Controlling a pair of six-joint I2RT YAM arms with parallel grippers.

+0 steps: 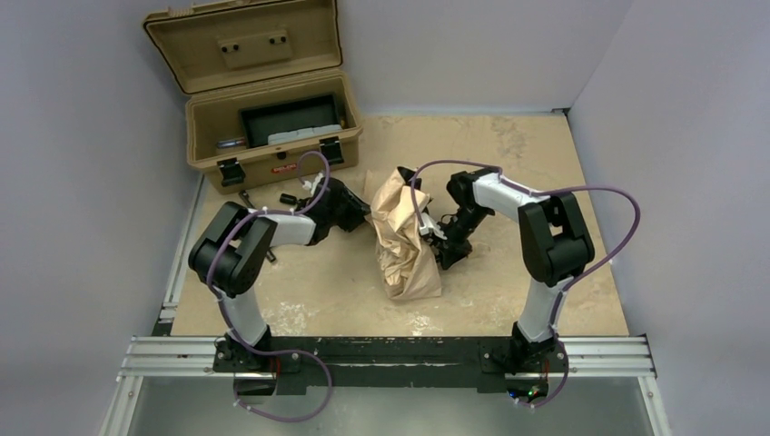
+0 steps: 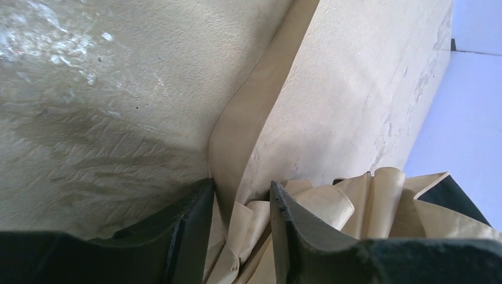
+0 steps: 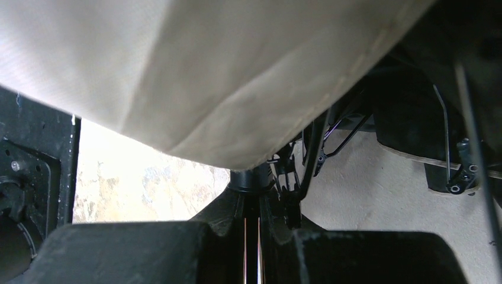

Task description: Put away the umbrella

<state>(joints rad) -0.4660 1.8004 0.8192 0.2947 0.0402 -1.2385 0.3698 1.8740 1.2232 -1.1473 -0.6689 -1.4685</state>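
Observation:
The umbrella point(image 1: 404, 238) lies as a crumpled beige bundle in the middle of the table, between the two arms. My left gripper point(image 1: 361, 214) reaches into its left side. In the left wrist view the left gripper point(image 2: 241, 204) stands open around loose folds of the umbrella's fabric point(image 2: 355, 201), which fill much of the gap. My right gripper point(image 1: 445, 243) is at the bundle's right side. In the right wrist view the right gripper point(image 3: 258, 207) is shut on the umbrella's thin dark shaft, under a black collar, with beige canopy point(image 3: 207, 77) overhead and dark ribs point(image 3: 319, 148) beside it.
An open tan hard case point(image 1: 272, 118) stands at the back left, lid up, with a black tray point(image 1: 291, 118) inside. Small dark parts point(image 1: 291, 198) lie on the table in front of it. White walls close in left and right; a metal rail point(image 1: 390, 356) runs along the near edge.

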